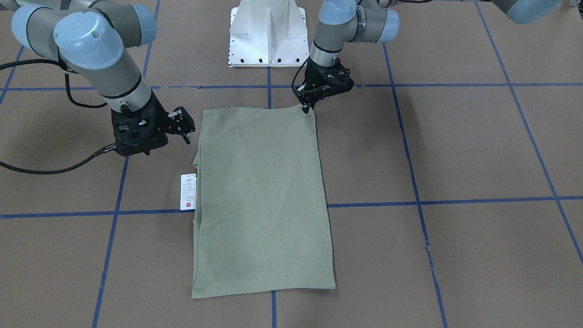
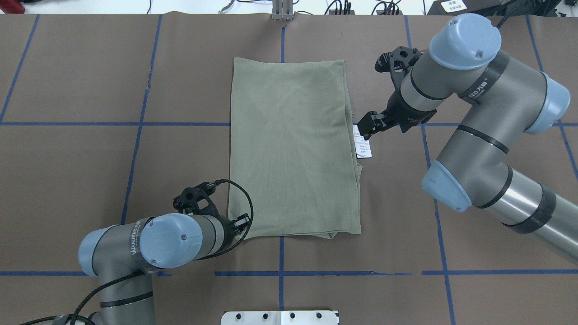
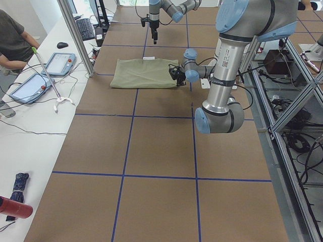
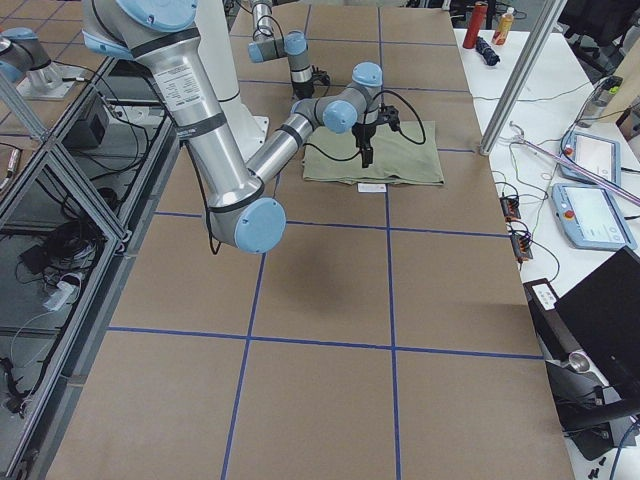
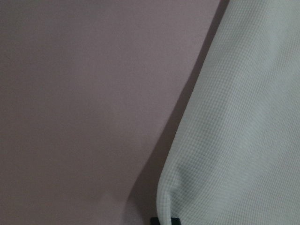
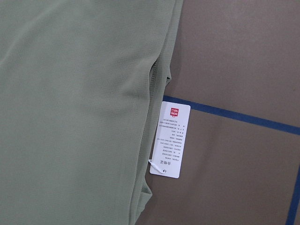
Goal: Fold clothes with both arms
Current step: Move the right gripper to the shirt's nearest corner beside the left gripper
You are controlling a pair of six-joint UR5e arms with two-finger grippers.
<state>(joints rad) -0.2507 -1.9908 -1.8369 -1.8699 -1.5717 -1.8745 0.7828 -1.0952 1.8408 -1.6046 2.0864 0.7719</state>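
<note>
While the shirt [image 1: 264, 200] is lying flat as a long folded rectangle at the middle of the table [image 1: 455, 146], one short end toward the robot's edge, the entry is reading as follows

Left gripper [image 1: 309, 107]: sitting low at the shirt's left corner nearest the robot, tips touching the cloth. The fingers are closing on the cloth.

Right gripper [image 1: 186, 132]: hanging just beside the shirt's right long edge, fingers looking parted, carrying nothing.

Hang tag [image 1: 188, 191]: lying on the bare table, touching that same long edge, near the right gripper.

Risks, as judged:
- Only one corner is being attended, so a lift by the left arm alone is likely dragging the rectangle askew and spilling the stacked layers showing along the right edge.
- A shallow pinch is likely catching the top layer only and leaving the lower layers behind.
- The right gripper, coming down beside the tag, is risking a grab on the tag rather than on cloth.
- Uneven height or timing between the two arms is likely producing a crooked crease
</note>
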